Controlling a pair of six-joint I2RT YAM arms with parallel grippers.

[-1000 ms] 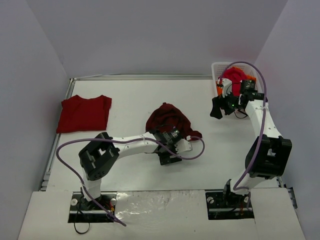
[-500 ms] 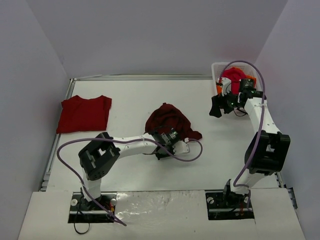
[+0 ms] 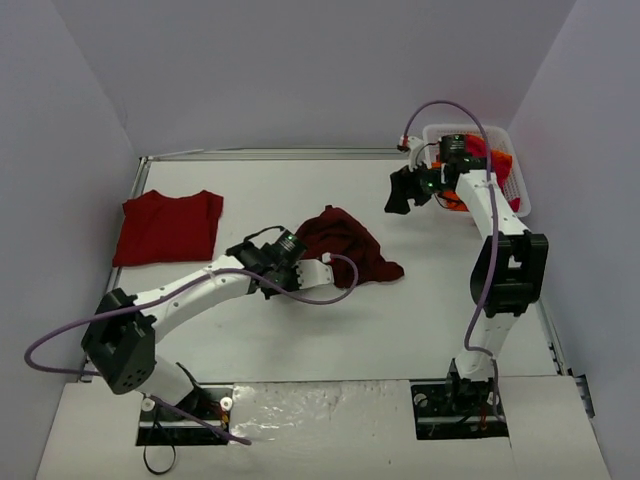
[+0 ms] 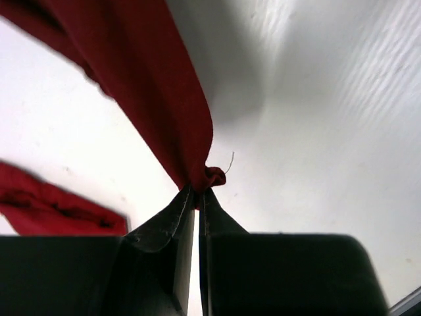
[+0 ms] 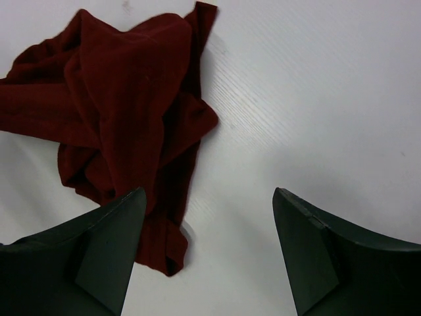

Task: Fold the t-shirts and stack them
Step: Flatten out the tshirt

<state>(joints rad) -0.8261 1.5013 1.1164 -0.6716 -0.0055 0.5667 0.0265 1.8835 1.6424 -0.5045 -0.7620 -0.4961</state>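
At the far left of the tabletop [image 3: 300,190] a red shirt [image 3: 168,227] lies flat and squared off, sleeves tucked in, well apart from everything else.

Right of it, the left arm stretches low across the tabletop towards the middle. The left fingers [image 4: 187,205] are pressed together, clamped on a small bunched edge of the maroon shirt [image 3: 345,245]. In the left wrist view the cloth rises from the pinch as a taut band running up and to the left, and a loose thread sticks out beside the pinched bit. Another fold of dark red cloth lies on the tabletop low at the left of that view.

The rest of the maroon shirt sits crumpled in a heap at the middle of the tabletop, with one flap trailing towards the right.

Further right, the right arm reaches up from its base and bends back over the tabletop. The right fingers [image 3: 400,192] stand wide apart and hold nothing. They hang above the bare tabletop between the maroon heap and the basket [image 3: 520,195]; the right wrist view looks down past them onto the heap's near edge.

The white basket stands at the far right corner. Bright red and orange shirts [image 3: 490,152] are heaped in it, rising over its rim.
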